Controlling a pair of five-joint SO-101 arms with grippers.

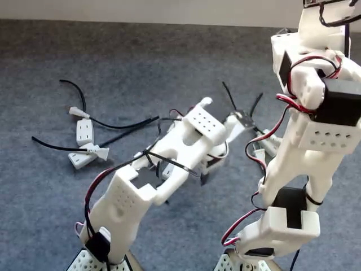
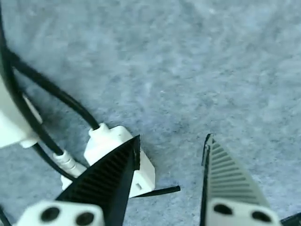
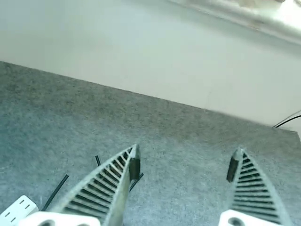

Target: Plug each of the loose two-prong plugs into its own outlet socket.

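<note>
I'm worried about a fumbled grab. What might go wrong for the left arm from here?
1. The left gripper is open, but one finger overlaps an outlet block rather than straddling it. Closing may clip a corner and knock it away.
2. A black cable runs right beside the block. A finger may snag it.
3. In the high view, cables cross by the outlets, so a tug could drag them.
</note>
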